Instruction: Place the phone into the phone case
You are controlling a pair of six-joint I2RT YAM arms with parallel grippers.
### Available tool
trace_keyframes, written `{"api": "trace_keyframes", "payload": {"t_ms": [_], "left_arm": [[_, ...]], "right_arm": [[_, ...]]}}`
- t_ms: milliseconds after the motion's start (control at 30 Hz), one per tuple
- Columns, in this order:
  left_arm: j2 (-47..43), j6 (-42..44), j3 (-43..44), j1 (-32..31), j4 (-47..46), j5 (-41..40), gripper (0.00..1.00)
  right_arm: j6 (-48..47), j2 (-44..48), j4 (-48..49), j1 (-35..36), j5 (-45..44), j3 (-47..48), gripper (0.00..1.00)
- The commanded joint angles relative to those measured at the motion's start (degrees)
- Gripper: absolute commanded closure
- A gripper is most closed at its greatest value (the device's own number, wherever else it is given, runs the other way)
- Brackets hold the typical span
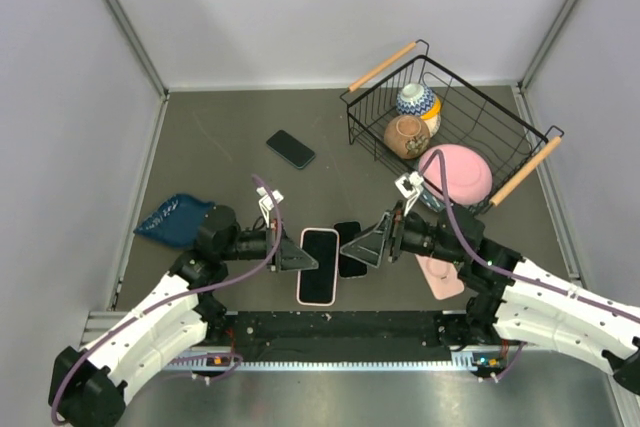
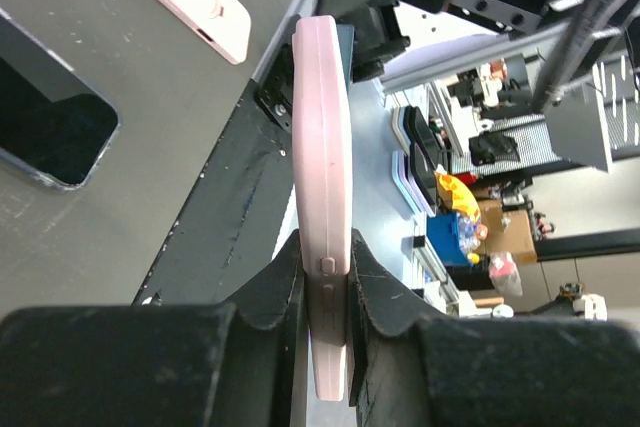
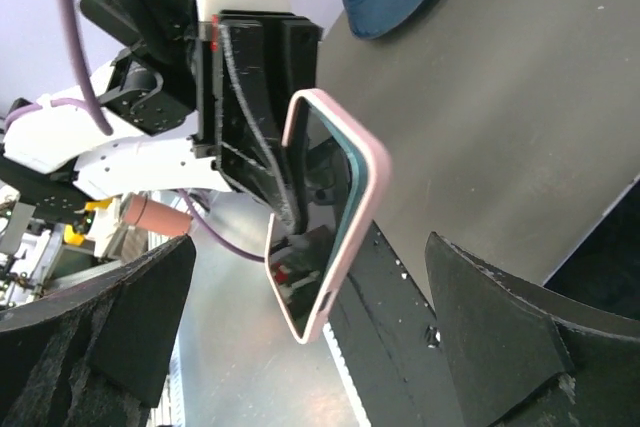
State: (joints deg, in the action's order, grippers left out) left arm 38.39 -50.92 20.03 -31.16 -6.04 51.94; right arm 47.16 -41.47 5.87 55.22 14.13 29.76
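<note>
No lettering, brand, number or sign can be read on anything in view.

Top view: dark phone (image 1: 349, 249) partly hidden behind pink case (image 1: 318, 265); 2nd pink case (image 1: 441, 279) half under right arm (image 1: 520, 287). Left wrist: dark phone & 2nd pink case cut off at edges. Bkgd clutter (image 2: 455, 217) too blurry to ID.

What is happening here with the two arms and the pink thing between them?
The left gripper is shut on the edge of a pink phone case and holds it between the two arms. A phone with a dark screen appears to sit inside the case, though I cannot tell if it is fully seated. The right gripper is open, facing the case without touching it. A second pink case and a black phone lie on the table.
</note>
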Motion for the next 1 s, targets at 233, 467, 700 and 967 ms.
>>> {"api": "trace_keyframes", "payload": {"t_ms": [233, 467, 700, 967], "left_arm": [[-0.6, 2.49, 1.33, 0.04, -10.03, 9.75, 1.0], [0.1, 0.82, 0.8, 0.04, -12.77, 10.46, 1.0], [0.1, 2.58, 1.59, 0.13, -8.73, 8.97, 1.0], [2.65, 9.78, 4.58, 0.04, 5.16, -0.43, 1.0]], "right_arm": [[-4.09, -6.51, 3.97, -1.78, 12.76, 6.1, 0.06], [-5.85, -10.73, 5.11, -1.87, 12.68, 8.38, 0.16], [-5.67, -13.02, 9.68, -2.93, 14.17, 9.62, 0.42], [-3.74, -14.77, 9.51, -3.1, 11.53, 10.58, 1.0]]}}
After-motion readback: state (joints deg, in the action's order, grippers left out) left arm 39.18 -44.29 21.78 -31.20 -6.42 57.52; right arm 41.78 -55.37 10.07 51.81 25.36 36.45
